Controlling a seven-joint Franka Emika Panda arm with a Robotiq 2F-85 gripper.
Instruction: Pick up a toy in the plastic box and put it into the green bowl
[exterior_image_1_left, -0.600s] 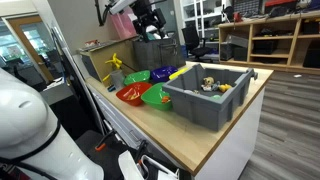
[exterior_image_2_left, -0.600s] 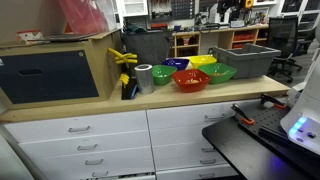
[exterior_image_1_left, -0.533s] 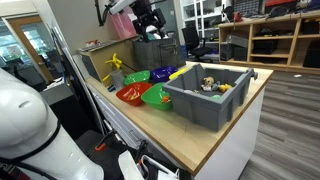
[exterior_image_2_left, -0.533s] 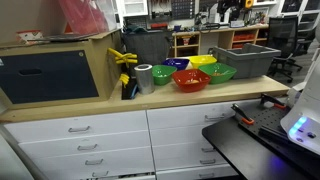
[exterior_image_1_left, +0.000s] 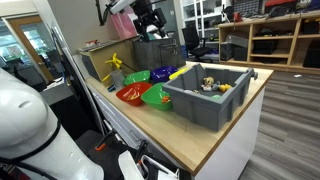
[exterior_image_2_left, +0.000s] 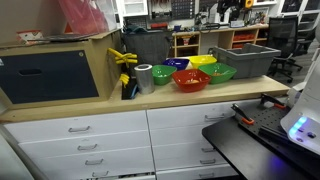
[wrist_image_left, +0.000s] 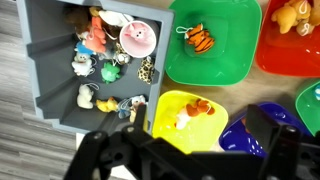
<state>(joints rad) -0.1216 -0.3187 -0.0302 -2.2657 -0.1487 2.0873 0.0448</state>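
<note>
Nothing has shifted since the earlier frames: the end effector (exterior_image_1_left: 151, 22) hangs high, fingers spread and empty; toys (wrist_image_left: 95, 45) lie in the plastic box (wrist_image_left: 45, 72), beside the green bowl (wrist_image_left: 215, 66).

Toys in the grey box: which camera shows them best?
Wrist view: it looks straight down on the toys. In an exterior view a few peek over the rim; in an exterior view only the grey box shows.

Lab or workshop: wooden shelving (exterior_image_1_left: 270, 40), office chairs (exterior_image_1_left: 192, 42), drawer-fronted workbench (exterior_image_2_left: 150, 135).
</note>
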